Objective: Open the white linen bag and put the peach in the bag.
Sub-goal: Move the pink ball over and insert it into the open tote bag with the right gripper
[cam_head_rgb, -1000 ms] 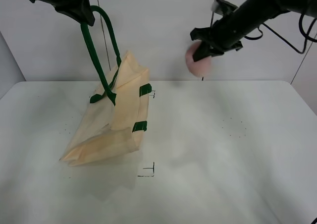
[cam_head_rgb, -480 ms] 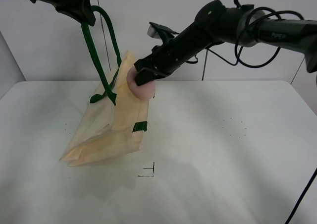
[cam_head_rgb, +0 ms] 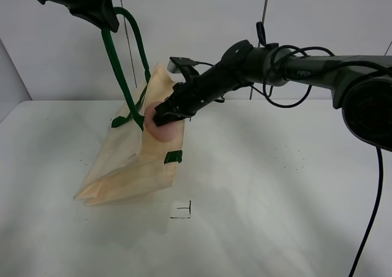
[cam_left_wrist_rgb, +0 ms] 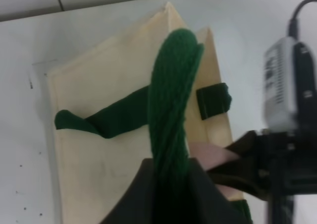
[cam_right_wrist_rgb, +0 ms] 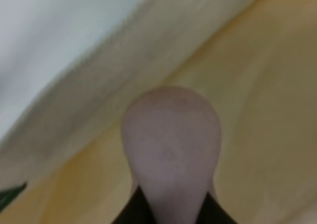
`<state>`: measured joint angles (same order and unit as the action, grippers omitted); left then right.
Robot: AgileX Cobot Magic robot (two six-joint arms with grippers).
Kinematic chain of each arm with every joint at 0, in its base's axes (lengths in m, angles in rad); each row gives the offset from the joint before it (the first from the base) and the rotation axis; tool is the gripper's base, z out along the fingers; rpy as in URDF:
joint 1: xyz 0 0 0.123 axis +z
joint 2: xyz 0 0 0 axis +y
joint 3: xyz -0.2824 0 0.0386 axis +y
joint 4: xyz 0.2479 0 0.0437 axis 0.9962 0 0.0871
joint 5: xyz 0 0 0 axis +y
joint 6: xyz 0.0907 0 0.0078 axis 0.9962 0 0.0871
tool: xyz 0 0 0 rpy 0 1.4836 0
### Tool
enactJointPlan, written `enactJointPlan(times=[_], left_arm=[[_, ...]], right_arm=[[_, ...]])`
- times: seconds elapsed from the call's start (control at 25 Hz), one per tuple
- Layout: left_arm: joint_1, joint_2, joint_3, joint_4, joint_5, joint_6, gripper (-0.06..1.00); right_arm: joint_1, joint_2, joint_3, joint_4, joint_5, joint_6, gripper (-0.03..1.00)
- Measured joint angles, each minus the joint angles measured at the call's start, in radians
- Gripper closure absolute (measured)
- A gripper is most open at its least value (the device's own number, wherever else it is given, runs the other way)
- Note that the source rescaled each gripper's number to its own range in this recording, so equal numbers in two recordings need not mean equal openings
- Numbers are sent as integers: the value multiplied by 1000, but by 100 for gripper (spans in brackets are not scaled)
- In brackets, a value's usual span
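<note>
White linen bag (cam_head_rgb: 122, 160) hangs tilted from one dark green strap handle (cam_head_rgb: 116, 56), its lower corner resting on the table (cam_head_rgb: 275, 197) and its mouth edge lifted. The other strap (cam_head_rgb: 120, 121) lies slack across the cloth face. A green tab (cam_head_rgb: 173, 157) shows on the edge nearest the right arm. The peach (cam_head_rgb: 160, 129) is at the bag's mouth, near the top edge. In the right wrist view it has cream cloth on both sides, and how deep it sits cannot be told. The table is white and matte, with a small black corner mark (cam_head_rgb: 184, 211) just in front of the bag and faint specks elsewhere. A plain pale wall (cam_head_rgb: 202, 32) stands behind. The left gripper (cam_head_rgb: 109, 21) is high above the table's rear left, jaws together and pinched on the strap handle, whose loop drops from them to the bag. The right gripper (cam_head_rgb: 166, 116) reaches across the middle to the bag, jaws clamped on the peach. The right wrist view shows a dark finger (cam_right_wrist_rgb: 126, 214) on either side of the fruit's base.
</note>
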<state>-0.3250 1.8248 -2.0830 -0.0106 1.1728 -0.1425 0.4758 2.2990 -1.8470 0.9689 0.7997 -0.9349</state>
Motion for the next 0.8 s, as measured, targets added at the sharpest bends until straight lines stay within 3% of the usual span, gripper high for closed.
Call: enactJointPlan(times=[0.24, 0.6, 0.68, 0.8], left_arm=[[0, 0, 0, -15, 0, 13, 94], [0, 0, 0, -19, 0, 13, 94], [0, 0, 0, -20, 0, 13, 94], [0, 0, 0, -20, 0, 13, 94]], right_arm=[[31, 31, 0, 55, -104, -64, 97], [56, 64, 0, 68, -145, -86, 93], [58, 65, 0, 68, -145, -86, 76], [58, 65, 0, 68, -145, -88, 25]])
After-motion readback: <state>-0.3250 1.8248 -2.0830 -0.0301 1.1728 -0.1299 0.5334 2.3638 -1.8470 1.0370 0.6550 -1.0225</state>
